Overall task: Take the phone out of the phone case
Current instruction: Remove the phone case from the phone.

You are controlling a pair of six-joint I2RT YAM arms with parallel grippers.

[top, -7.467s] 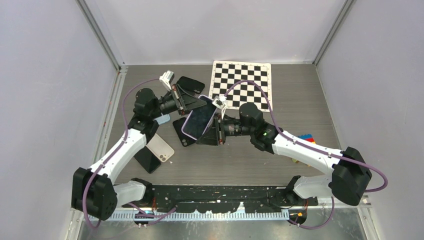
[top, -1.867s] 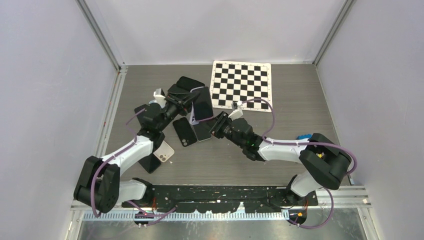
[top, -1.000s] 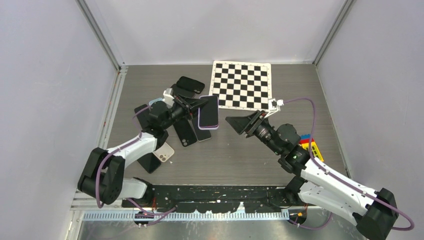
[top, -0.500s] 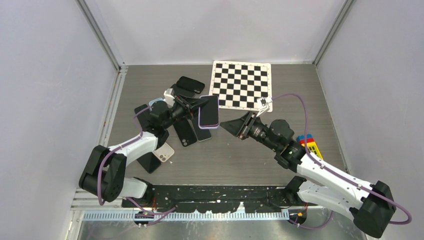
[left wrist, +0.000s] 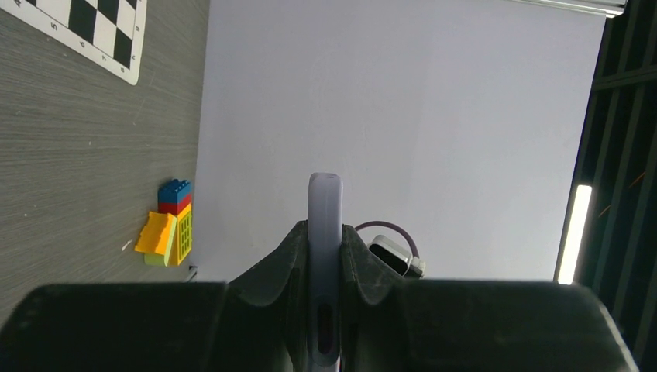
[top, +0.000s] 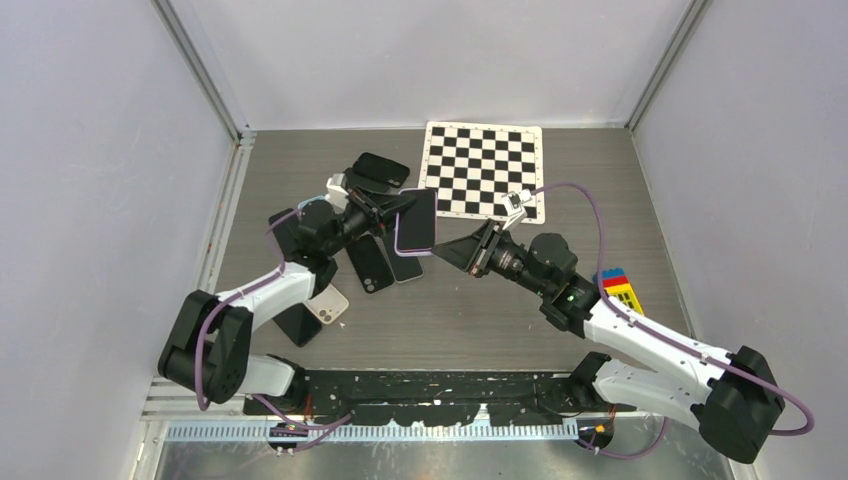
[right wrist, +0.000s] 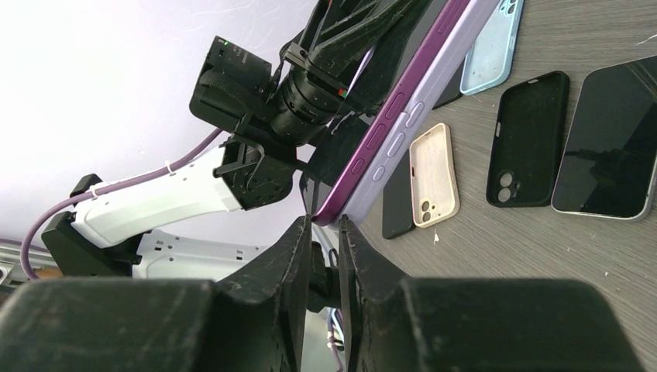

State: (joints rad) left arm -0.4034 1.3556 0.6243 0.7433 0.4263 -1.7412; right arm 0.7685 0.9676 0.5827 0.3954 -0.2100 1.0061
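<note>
Low in the middle of the overhead frame, the right hand [top: 447, 249] is partly open at the bottom corner of the lilac phone case [right wrist: 395, 132], which is raised off the worktop [top: 480, 320] with the phone [top: 417, 220] seated in it. Just beyond, to the left, the left hand [top: 385, 210] is clamped on the case's edge above loose phones [top: 370, 265] lying flat. The checkerboard [top: 483, 168] lies farthest, upper centre.
</note>
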